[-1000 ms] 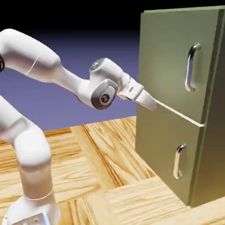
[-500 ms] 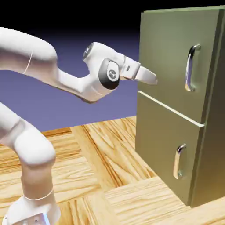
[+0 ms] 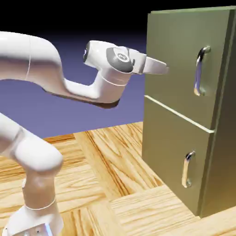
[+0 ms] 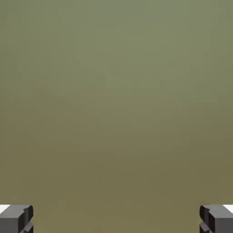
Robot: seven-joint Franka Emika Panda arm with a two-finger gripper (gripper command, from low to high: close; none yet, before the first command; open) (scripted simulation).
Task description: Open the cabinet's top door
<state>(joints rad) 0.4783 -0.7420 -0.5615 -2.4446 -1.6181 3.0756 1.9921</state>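
The olive-green cabinet [image 3: 184, 115] stands at the exterior view's right, both doors shut. Its top door [image 3: 177, 64] carries a curved vertical silver handle [image 3: 200, 71] near its right edge. My gripper [image 3: 163, 68] points level at the top door's left part, well left of the handle and close to the panel. In the hand view plain olive door surface [image 4: 116, 100] fills the picture, and my two grey fingertips [image 4: 16, 217] sit far apart at the bottom corners with nothing between them, so the gripper is open. No handle shows in the hand view.
The shorter lower door [image 3: 173, 152] has a smaller silver handle [image 3: 187, 169]. A wooden table [image 3: 106, 184] lies under the arm and cabinet. My white arm [image 3: 46, 83] arches in from the exterior view's left.
My hand has risen from the seam between the two doors to the height of the top door's handle and levelled out toward the panel. The jaws stayed wide.
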